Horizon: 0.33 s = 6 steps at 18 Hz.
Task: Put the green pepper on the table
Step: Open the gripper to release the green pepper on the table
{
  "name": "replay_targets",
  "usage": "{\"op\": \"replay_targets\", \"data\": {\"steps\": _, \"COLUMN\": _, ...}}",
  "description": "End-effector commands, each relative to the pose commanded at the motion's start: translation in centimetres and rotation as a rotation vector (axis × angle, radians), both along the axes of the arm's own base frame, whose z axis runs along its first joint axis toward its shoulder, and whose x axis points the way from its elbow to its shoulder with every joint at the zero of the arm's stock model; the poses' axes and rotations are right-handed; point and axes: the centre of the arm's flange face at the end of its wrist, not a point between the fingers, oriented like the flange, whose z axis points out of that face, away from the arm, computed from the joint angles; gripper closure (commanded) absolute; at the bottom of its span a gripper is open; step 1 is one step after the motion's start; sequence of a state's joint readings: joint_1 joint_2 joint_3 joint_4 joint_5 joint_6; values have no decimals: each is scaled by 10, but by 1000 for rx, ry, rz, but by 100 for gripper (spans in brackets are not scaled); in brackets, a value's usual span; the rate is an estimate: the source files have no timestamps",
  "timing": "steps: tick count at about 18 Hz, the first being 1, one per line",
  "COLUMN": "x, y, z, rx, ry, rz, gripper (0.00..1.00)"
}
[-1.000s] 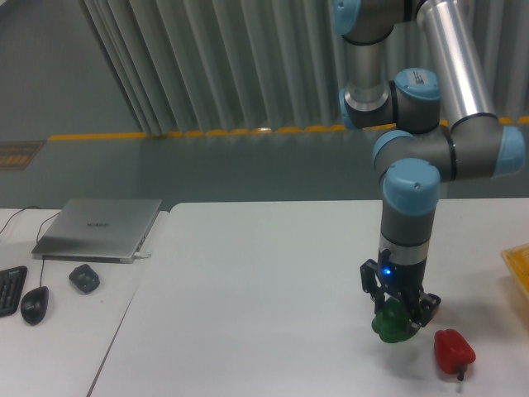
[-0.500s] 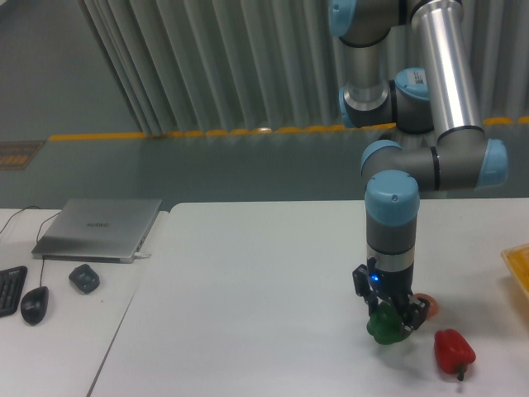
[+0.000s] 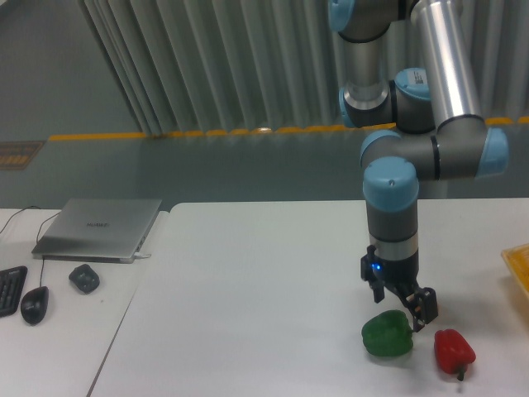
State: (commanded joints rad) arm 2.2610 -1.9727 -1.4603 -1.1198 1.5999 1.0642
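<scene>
From the fixed camera we see the green pepper [image 3: 387,335] falling towards the white table [image 3: 248,281], near its front right part, free of any grip. Just above and slightly right of it hangs the claw [image 3: 402,307], its fingers spread wide and holding nothing; the right fingertip sits close to the pepper's upper right edge, though we cannot tell whether it touches. A red pepper [image 3: 454,351] lies just right of the green one, apart from it. On the adjoining table to the left rest a laptop [image 3: 99,228] and a mouse [image 3: 34,304]
</scene>
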Motion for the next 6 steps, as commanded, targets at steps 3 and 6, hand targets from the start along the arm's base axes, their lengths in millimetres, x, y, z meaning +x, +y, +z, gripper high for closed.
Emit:
{"op": "replay_targets", "data": {"steps": 3, "x": -8, "y": -9, "z": 10, "rx": -5, "ry": 18, "rz": -75, "gripper": 0}}
{"op": "replay_targets", "data": {"steps": 6, "x": -16, "y": -20, "z": 14, "rx": -24, "ry": 4, "rz": -74, "gripper": 0}}
